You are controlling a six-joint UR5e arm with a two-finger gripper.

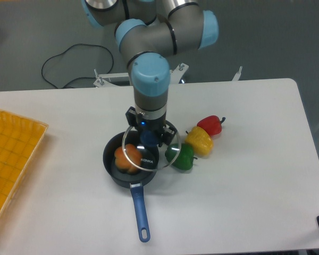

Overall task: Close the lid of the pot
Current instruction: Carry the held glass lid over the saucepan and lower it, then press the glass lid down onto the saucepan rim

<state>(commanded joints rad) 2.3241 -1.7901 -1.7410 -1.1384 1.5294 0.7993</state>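
Jaws [148, 139] clamped on lid [150, 151] knob, lid held above pot [128, 160], offset right; needs centring before lowering.

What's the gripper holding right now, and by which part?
The gripper holds the lid by its blue centre knob, jaws closed on it, above the pot.
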